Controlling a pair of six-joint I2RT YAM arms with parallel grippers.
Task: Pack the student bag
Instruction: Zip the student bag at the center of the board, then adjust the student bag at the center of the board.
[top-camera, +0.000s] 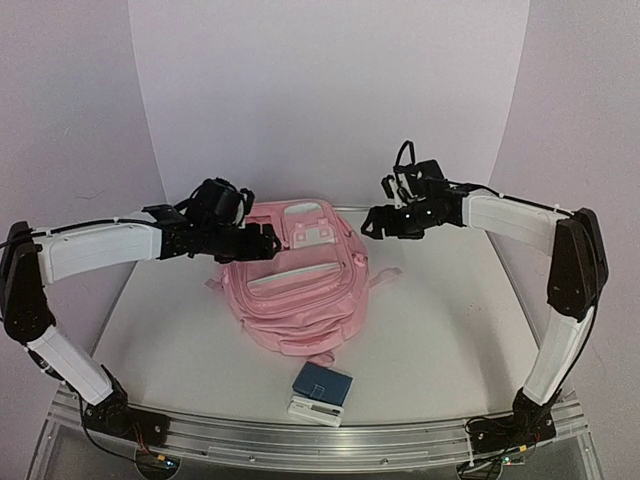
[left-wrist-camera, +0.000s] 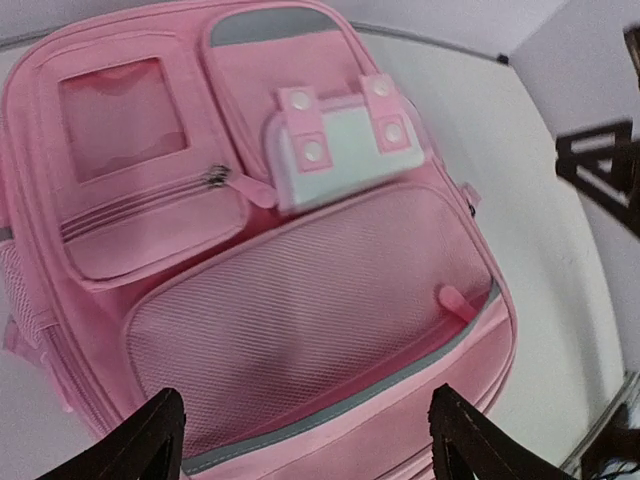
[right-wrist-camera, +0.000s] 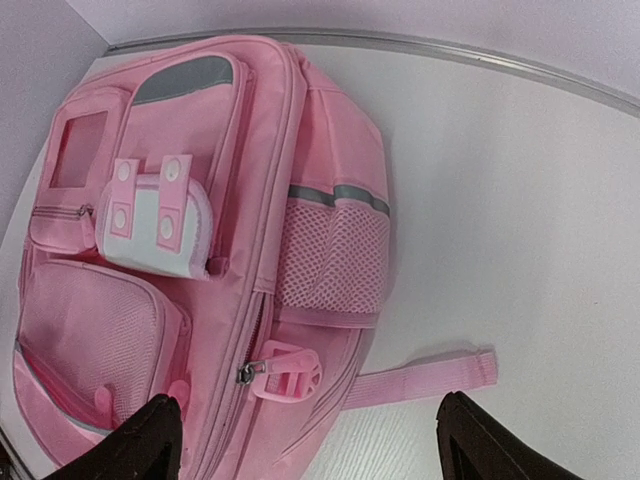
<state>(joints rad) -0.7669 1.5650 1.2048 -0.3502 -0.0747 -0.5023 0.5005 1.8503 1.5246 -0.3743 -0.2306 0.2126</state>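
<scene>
**Left gripper** (top-camera: 262, 240) (left-wrist-camera: 305, 440): jaws spread wide, nothing between them. The two dark fingers (left-wrist-camera: 150, 440) frame the bottom of the left wrist view. It hangs over the left upper part of the student bag; whether it touches the fabric cannot be told.

**Right gripper** (top-camera: 372, 222) (right-wrist-camera: 305, 440): jaws likewise wide apart and holding nothing. It is raised near the bag's upper right corner, looking down its right side.

**Student bag** (top-camera: 300, 285) (left-wrist-camera: 300, 300) (right-wrist-camera: 200, 250): pink, soft, lying flat on its back in the middle of the table, front face up, between the two grippers. Front fittings:
- clear window pocket (left-wrist-camera: 122, 115)
- white flap (left-wrist-camera: 345, 145) with four round pink snaps
- mesh pocket (left-wrist-camera: 300, 310) across the lower front
- zip pull (left-wrist-camera: 215, 178) beside the small pocket

On the right side:
- mesh side pocket (right-wrist-camera: 330, 255) under a grey strip (right-wrist-camera: 335, 193)
- pink strap (right-wrist-camera: 425, 378) running out flat over the table surface

**Table** (top-camera: 450, 320): white, bearing the bag.

**Blue box** (top-camera: 322, 385): just in front of the bag, near the table's front edge, resting on a white box (top-camera: 315, 410).

**Metal rail** (top-camera: 330, 435): along the near edge, carrying both arm bases.
</scene>
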